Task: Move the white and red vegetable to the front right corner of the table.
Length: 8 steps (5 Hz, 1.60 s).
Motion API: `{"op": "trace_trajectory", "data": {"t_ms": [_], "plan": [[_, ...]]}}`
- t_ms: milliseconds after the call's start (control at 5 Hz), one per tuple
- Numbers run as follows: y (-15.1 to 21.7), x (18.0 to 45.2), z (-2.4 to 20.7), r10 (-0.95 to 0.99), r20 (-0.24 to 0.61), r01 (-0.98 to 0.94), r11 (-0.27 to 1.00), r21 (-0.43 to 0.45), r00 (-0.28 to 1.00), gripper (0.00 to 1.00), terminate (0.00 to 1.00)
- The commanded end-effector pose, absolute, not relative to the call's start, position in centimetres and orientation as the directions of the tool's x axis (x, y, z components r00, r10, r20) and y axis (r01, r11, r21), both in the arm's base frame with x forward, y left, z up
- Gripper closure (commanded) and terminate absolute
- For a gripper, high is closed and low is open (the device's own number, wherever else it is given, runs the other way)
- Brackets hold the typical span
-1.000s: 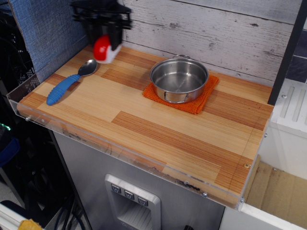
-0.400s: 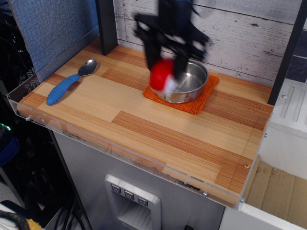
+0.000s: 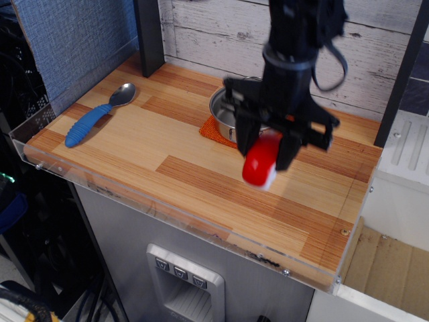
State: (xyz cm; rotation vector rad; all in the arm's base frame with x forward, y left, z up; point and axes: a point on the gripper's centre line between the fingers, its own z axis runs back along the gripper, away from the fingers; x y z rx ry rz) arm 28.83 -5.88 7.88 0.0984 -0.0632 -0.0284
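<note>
My black gripper [image 3: 265, 155] is shut on the white and red vegetable [image 3: 261, 162], a glossy red toy with a white base, and holds it in the air above the right half of the table [image 3: 201, 188]. The arm hangs over the steel pot [image 3: 224, 111] and hides most of it. The toy is tilted, red side toward the camera, with the white base showing at its lower right edge.
An orange cloth [image 3: 213, 127] lies under the pot at the back middle. A blue-handled spoon [image 3: 97, 115] lies at the back left. A clear acrylic rim [image 3: 167, 215] runs along the front edge. A dark post [image 3: 149, 33] stands at the back left.
The gripper has carried the toy from the back left corner, across over the pot, to above the right half of the table, and lower toward the front.
</note>
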Motion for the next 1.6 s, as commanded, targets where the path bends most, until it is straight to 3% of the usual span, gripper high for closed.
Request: {"op": "trace_trajectory", "data": {"t_ms": [0, 400, 800, 1000, 1400], "plan": [[-6.1, 28.7, 6.1, -0.035, 0.065, 0.028, 0.995, 0.098, 0.997, 1.0, 0.0], [-6.5, 29.5, 4.5, -0.04, 0.106, 0.031, 0.996, 0.088, 0.994, 1.0, 0.0], [-7.0, 29.6, 3.6, -0.062, 0.093, 0.053, 0.995, 0.086, 0.994, 1.0, 0.0], [-7.1, 29.6, 3.5, -0.075, 0.081, 0.069, 0.995, 0.071, 0.994, 0.0, 0.0], [-5.8, 29.8, 6.5, -0.103, 0.136, 0.094, 0.993, 0.076, 0.985, 0.0, 0.0]]}}
